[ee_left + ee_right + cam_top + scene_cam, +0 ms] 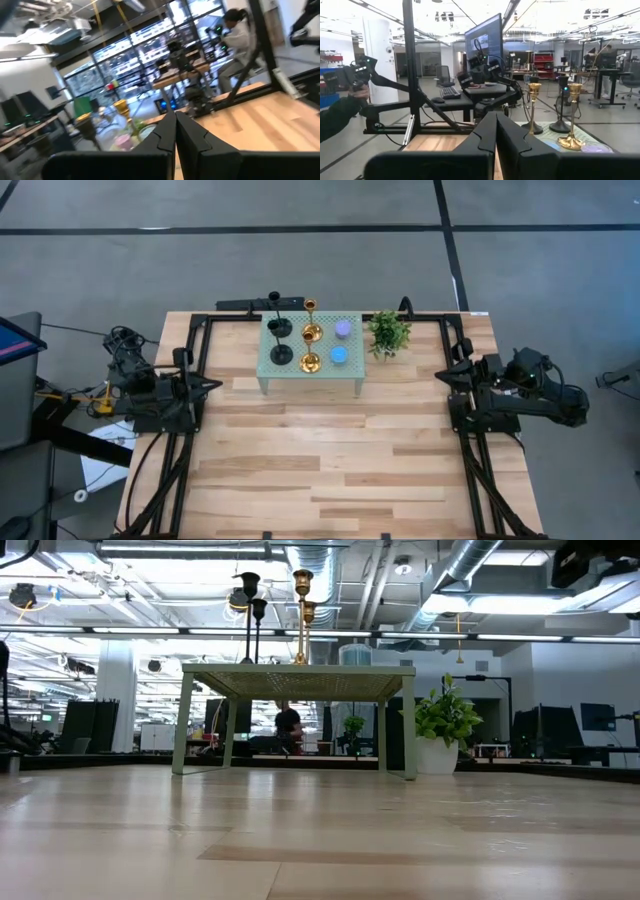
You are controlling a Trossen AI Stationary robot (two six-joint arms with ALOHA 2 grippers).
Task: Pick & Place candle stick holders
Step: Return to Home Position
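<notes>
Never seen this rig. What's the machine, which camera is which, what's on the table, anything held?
It is a robot with two dark arms, each ending in a two-finger gripper. The overhead picture shows the whole wooden table; the level one looks across it from table height; the other two come from cameras on the wrists. On the table stands a small green shelf bearing two black candle stick holders, two gold candle stick holders, a lilac candle and a blue candle. A potted plant stands beside it. The left gripper and the right gripper sit at the table's sides, fingers shut, holding nothing.
</notes>
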